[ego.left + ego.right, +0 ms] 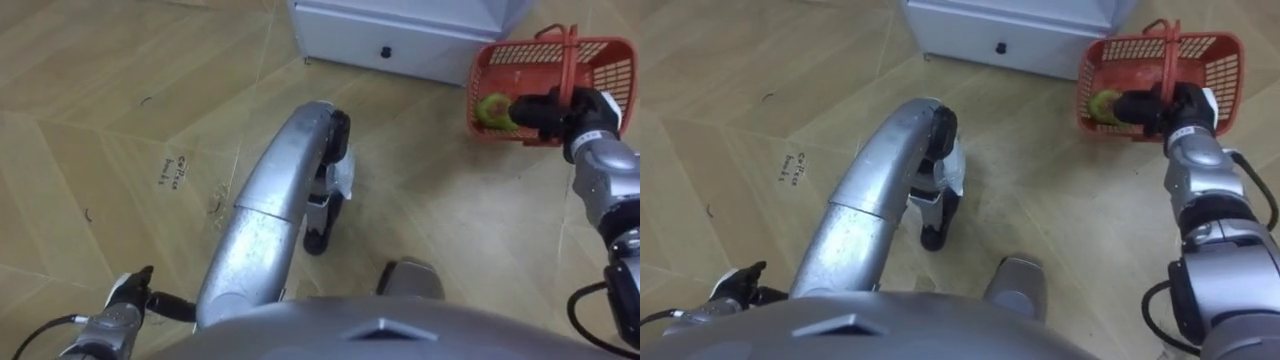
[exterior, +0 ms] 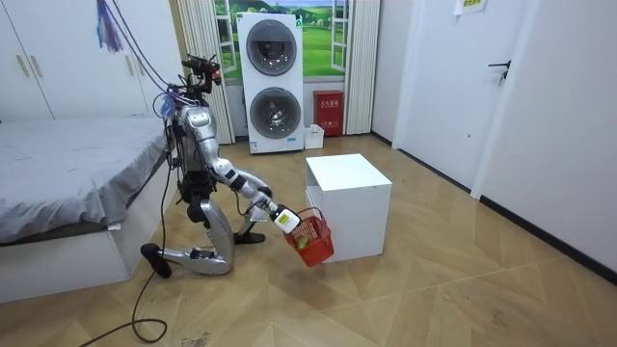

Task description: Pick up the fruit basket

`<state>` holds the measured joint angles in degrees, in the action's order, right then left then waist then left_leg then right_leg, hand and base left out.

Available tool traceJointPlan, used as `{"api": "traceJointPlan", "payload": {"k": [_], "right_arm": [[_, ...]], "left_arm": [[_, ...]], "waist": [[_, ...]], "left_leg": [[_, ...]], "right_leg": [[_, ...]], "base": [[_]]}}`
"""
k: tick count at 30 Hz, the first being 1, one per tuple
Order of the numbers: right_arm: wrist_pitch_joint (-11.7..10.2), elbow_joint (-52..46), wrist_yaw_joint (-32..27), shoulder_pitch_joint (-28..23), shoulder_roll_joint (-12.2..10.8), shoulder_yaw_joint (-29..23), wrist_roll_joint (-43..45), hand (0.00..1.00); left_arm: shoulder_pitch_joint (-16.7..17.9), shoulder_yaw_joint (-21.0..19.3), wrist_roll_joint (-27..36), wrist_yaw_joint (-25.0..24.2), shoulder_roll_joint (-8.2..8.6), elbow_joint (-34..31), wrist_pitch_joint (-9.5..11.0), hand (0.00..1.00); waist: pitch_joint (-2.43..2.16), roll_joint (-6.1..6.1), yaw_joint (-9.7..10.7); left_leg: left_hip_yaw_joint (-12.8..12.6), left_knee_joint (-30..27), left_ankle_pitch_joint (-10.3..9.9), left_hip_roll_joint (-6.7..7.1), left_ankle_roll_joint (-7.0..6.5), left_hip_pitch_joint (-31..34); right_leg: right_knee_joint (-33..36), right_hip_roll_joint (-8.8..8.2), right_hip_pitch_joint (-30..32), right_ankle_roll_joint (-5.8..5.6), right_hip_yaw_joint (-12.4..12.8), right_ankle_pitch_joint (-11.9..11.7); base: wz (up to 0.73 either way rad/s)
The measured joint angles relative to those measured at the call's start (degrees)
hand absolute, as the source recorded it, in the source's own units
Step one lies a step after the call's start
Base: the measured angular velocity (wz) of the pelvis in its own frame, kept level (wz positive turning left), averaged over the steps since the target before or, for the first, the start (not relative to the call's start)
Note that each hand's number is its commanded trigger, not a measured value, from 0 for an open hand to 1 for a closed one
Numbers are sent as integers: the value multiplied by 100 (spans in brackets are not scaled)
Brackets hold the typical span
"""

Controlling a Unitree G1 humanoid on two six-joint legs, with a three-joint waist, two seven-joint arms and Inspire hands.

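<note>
The red plastic fruit basket (image 1: pixel 603 62) (image 1: pixel 1206 66) is at the upper right, beside the white cabinet. A green fruit (image 1: pixel 491 109) (image 1: pixel 1101 103) lies inside it. My right hand (image 1: pixel 560 112) (image 1: pixel 1164 107) is stretched out to the basket, with dark fingers curled round its handle near the rim. In the room view I kneel on the floor and the right hand (image 2: pixel 281 219) holds the basket (image 2: pixel 311 238) tilted, just off the floor in front of the cabinet. My left hand (image 1: pixel 128 297) (image 1: pixel 733 286) hangs low at the bottom left, apart from the basket.
The white cabinet (image 1: pixel 400 30) (image 2: pixel 348 191) stands right behind the basket. A bed (image 2: pixel 67 183) is behind me. Stacked washing machines (image 2: pixel 270 82) and a red box (image 2: pixel 328 101) stand by the far wall. Wooden floor (image 1: pixel 120 120) lies open to my left.
</note>
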<state>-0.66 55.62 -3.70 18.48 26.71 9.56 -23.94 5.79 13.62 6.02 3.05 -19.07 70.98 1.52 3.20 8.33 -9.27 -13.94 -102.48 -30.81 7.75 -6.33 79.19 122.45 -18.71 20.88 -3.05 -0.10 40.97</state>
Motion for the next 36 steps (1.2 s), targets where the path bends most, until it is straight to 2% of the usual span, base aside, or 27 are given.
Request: {"api": "traceJointPlan", "payload": {"k": [4,7,10,12,13,14,15,16,17,18,19,20,21,22,23,24,25,27,28,30,32,33,36], "right_arm": [[17,-308,-29,2,-4,44,169,100],[20,-649,-145,1,-124,47,198,100],[20,-999,-214,0,-233,47,384,100],[29,-1314,-255,10,-235,43,473,100],[29,-1393,-250,18,-238,47,469,100],[29,-1480,-243,34,-242,50,439,100],[47,-1488,-234,38,-245,63,419,100],[81,-1506,-234,37,-257,65,419,100],[172,-1588,-202,24,-312,64,400,100],[235,-1670,-147,-13,-375,64,369,100],[303,-1778,-133,-37,-403,60,347,100],[339,-2007,-118,-115,-440,55,269,100],[386,-2200,-94,-189,-473,56,247,100],[451,-2297,-67,-207,-481,57,248,100],[500,-2483,-24,-251,-490,57,256,100],[503,-2609,34,-315,-518,57,284,100],[506,-2675,57,-357,-539,56,334,100],[509,-3071,113,-545,-548,47,469,100],[507,-3182,127,-583,-548,45,514,100],[504,-3625,144,-727,-551,43,603,100],[504,-4004,146,-841,-545,20,591,100],[504,-4252,168,-880,-545,-8,553,100],[509,-4873,322,-1130,-547,-90,542,100]], "left_arm": [[-8,-223,-1,113,51,-42,-20,0],[-150,-329,-5,180,74,-73,-64,0],[-564,-568,-7,297,67,-5,-122,0],[-870,-608,-6,333,67,-5,-120,0],[-934,-630,-2,362,71,-23,-119,0],[-1042,-665,-4,411,100,-69,-128,0],[-1088,-666,-7,454,175,-75,-138,0],[-1074,-667,-7,490,214,-73,-153,0],[-963,-685,-29,537,263,-138,-173,0],[-827,-685,-51,552,284,-214,-203,0],[-765,-690,-46,564,292,-243,-218,0],[-590,-723,-29,607,315,-244,-236,0],[-522,-836,-48,666,317,-249,-245,0],[-475,-907,-46,697,310,-244,-243,0],[-382,-1000,-49,796,309,-244,-237,0],[-316,-1045,-55,918,307,-231,-219,0],[-269,-1043,-58,976,309,-231,-194,0],[-107,-1086,-147,1064,364,-223,-142,0],[-85,-1099,-168,1069,370,-225,-141,0],[-22,-1122,-172,1076,379,-251,-157,0],[114,-1164,-192,1078,412,-489,-237,0],[200,-1179,-271,1079,460,-628,-281,0],[316,-1334,-648,1073,525,-733,-393,0]], "waist": [[7,90,83],[14,158,215],[7,222,299],[-10,226,298],[-9,225,293],[-20,192,297],[-45,93,255],[-58,53,237],[-73,15,218],[-83,2,229],[-99,5,240],[-113,-21,254],[-129,-7,256],[-141,10,252],[-147,6,191],[-153,-7,145],[-158,-16,139],[-230,-120,113],[-237,-132,113],[-244,-128,110],[-286,-81,129],[-286,-80,142],[-284,-72,169]], "left_leg": [[32,-34,-3,7,-5,-27],[100,-92,-5,13,-5,-68],[201,-135,-9,13,-6,-81],[263,-126,-13,-14,-38,-125],[278,-90,-9,-36,-52,-151],[328,66,7,-73,-95,-255],[421,350,26,-120,-115,-424],[458,529,47,-138,-112,-524],[479,997,112,-204,-134,-817],[492,1562,188,-209,-121,-1165],[490,1856,240,-207,-115,-1336],[488,2468,371,-211,-137,-1703],[463,3124,567,-243,-189,-2096],[445,3452,658,-256,-206,-2301],[455,4100,839,-302,-204,-2711],[466,4710,1024,-333,-188,-3178],[474,5014,1112,-335,-175,-3431],[506,6021,1423,-416,-112,-4255],[503,6199,1483,-445,-92,-4422],[506,6592,1598,-526,-9,-4889],[554,6734,1661,-534,84,-5029],[574,6807,1730,-548,123,-5081],[675,7100,1901,-563,213,-5254]], "right_leg": [[-26,34,-108,3,-18,1],[-38,127,-208,24,-34,11],[-50,259,-257,53,-35,30],[-176,522,-265,49,81,68],[-246,592,-259,49,118,68],[-522,750,-266,47,172,69],[-999,907,-277,47,211,69],[-1275,932,-289,47,223,69],[-1976,917,-361,45,240,67],[-2815,900,-516,-12,244,18],[-3217,891,-569,-51,237,-83],[-3929,871,-655,-84,217,-490],[-4521,850,-697,-110,225,-1098],[-4764,827,-699,-150,222,-1403],[-5214,808,-681,-209,151,-1583],[-5560,785,-634,-223,31,-1523],[-5716,788,-611,-236,-54,-1489],[-6636,845,-544,-244,-292,-1360],[-6937,843,-542,-244,-357,-1357],[-8256,843,-668,-240,-629,-1363],[-8867,921,-971,-222,-804,-1384],[-9179,981,-1120,-138,-860,-1430],[-9641,1083,-1400,-2,-1003,-1582]], "base": [[0],[-3],[-4],[-5],[-12],[-21],[-26],[-46],[-56],[-59],[-52],[-44],[-39],[-43],[-48],[-49],[-41],[-38],[-31],[-14],[0],[0],[13]]}}
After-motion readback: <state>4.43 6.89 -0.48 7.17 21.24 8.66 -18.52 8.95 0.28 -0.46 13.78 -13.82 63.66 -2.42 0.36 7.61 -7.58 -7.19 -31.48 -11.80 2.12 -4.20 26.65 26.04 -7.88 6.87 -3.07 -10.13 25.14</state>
